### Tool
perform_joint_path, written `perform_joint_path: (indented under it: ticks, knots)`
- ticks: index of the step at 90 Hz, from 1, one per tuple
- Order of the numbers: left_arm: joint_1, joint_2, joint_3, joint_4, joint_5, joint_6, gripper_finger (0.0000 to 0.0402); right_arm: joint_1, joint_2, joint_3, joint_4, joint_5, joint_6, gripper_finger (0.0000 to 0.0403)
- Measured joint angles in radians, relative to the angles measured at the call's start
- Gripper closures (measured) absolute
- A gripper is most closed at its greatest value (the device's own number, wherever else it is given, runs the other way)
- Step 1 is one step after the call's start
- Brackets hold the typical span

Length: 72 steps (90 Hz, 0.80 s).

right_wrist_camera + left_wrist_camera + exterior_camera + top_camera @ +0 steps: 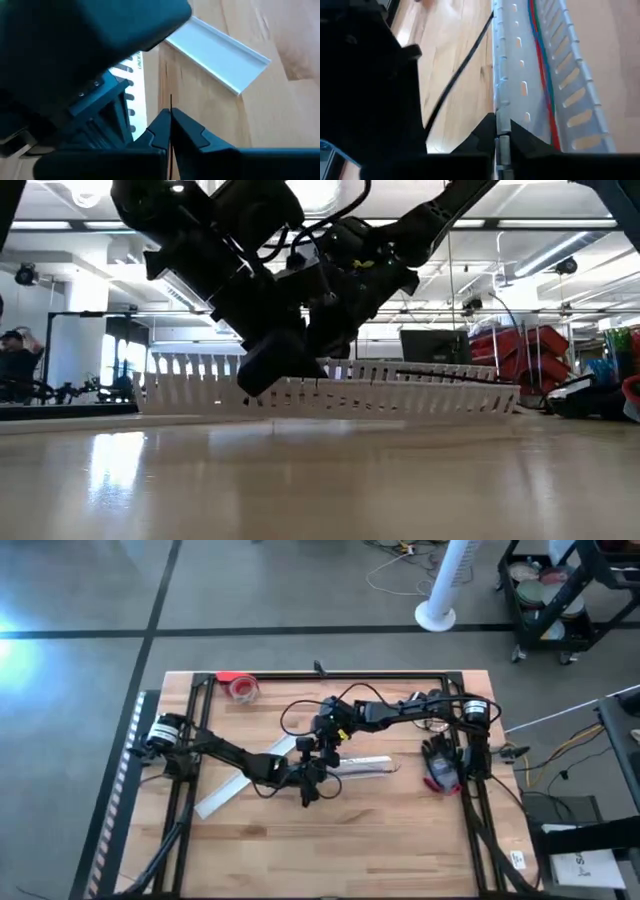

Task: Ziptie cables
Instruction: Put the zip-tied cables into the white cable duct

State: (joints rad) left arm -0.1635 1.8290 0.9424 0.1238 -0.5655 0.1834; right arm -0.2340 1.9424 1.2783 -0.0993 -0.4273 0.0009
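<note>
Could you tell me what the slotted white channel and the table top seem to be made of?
The slotted channel looks like moulded plastic, pale and slightly glossy, with evenly punched slots and thin walls; the left gripper is shut on its wall. The table top looks like wood, planks with visible grain and a smooth sheen.

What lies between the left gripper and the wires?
In the left wrist view, only a bare stretch of the slotted duct: the left gripper pinches its edge, the wires lie inside.

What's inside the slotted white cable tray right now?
Red, green and blue cables run along the inside of the tray. The left gripper pinches its near wall; the tray's far end is in view.
</note>
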Motion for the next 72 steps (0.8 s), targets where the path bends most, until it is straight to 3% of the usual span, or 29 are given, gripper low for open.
perform_joint_path:
  ticks: [40, 72]
  knots:
    - [0.008, 0.003, -0.002, 0.0, 0.011, -0.059, 0.0389, -0.02, -0.047, 0.012, -0.117, -0.026, -0.04, 0.0196]
    - [0.009, -0.021, -0.002, 0.008, 0.03, -0.103, 0.0306, -0.035, -0.157, 0.012, -0.283, -0.025, -0.101, 0.0119]
